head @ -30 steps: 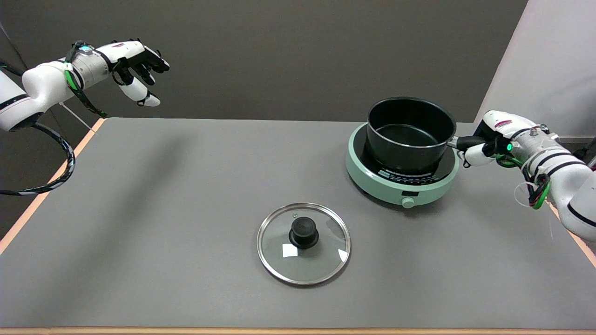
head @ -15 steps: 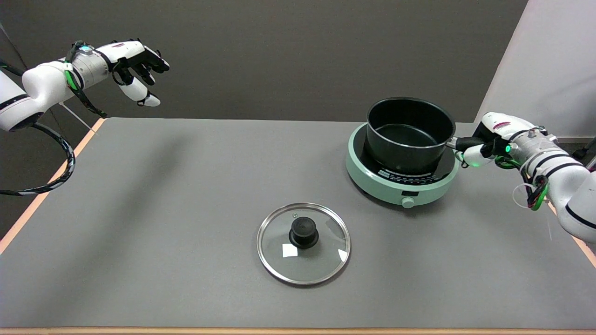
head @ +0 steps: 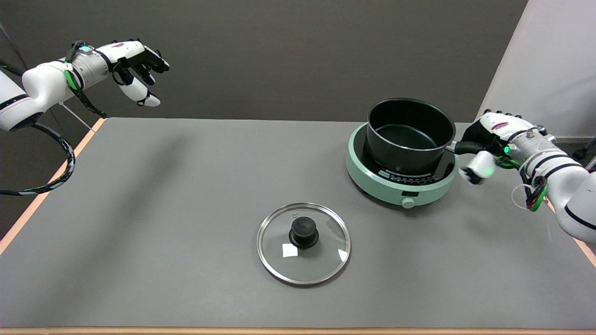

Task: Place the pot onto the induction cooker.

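Black pot (head: 410, 135) sat upright on the mint-green induction cooker (head: 401, 186), handle (head: 465, 148) pointing off the cooker's right side. Right hand (head: 486, 142) just right of the cooker, around that handle: fingers arched over it, thumb (head: 479, 166) dropped below and apart from it, blurred; actual contact with the handle impossible to tell. Glass lid (head: 303, 243) with black knob flat on the grey table (head: 163, 223), well apart from the cooker, nearer and to its left.
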Robot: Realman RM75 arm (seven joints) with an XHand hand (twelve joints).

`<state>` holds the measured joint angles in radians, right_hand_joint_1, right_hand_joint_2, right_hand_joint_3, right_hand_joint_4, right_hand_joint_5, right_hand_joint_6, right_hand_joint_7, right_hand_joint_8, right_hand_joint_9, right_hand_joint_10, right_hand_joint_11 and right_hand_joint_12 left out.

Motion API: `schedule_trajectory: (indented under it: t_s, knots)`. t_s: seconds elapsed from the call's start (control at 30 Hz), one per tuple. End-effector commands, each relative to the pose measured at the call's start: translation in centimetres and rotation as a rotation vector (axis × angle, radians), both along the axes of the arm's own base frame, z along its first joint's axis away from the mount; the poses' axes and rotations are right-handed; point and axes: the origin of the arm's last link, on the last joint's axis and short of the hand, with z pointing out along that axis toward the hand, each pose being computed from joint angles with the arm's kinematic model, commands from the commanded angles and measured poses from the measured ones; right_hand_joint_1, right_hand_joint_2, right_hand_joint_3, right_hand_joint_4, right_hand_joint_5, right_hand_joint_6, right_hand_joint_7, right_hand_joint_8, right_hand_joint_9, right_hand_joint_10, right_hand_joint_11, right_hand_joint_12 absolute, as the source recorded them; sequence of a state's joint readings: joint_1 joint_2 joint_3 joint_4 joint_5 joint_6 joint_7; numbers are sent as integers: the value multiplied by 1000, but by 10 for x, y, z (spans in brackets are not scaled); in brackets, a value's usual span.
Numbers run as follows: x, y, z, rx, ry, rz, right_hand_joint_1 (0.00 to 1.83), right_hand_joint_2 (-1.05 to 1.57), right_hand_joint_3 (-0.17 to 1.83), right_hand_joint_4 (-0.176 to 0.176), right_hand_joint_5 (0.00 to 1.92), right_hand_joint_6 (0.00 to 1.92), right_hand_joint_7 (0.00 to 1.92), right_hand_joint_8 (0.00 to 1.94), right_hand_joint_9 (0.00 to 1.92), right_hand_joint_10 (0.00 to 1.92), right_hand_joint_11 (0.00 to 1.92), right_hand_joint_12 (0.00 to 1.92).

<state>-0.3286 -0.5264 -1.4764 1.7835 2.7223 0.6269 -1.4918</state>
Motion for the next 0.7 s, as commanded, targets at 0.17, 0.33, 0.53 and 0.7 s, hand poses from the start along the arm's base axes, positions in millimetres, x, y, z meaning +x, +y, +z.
schedule_trajectory:
  t_s: [0.17, 0.33, 0.53, 0.7]
  knots:
    - [2, 2, -7, 13, 47, -36, 1404, -1047, 1170, -176, 230, 230, 230, 230, 230, 230, 230, 230]
    - [7, 4, -6, 7, 53, -21, 1328, -1047, 987, -176, 330, 330, 330, 330, 330, 330, 330, 330]
    - [27, 9, -2, -8, 88, 44, 1203, -1031, 740, -176, 303, 303, 303, 303, 303, 303, 303, 303]
    - [42, 11, 2, 19, 47, 126, 1181, -994, 725, -176, 293, 293, 293, 293, 293, 293, 293, 293]
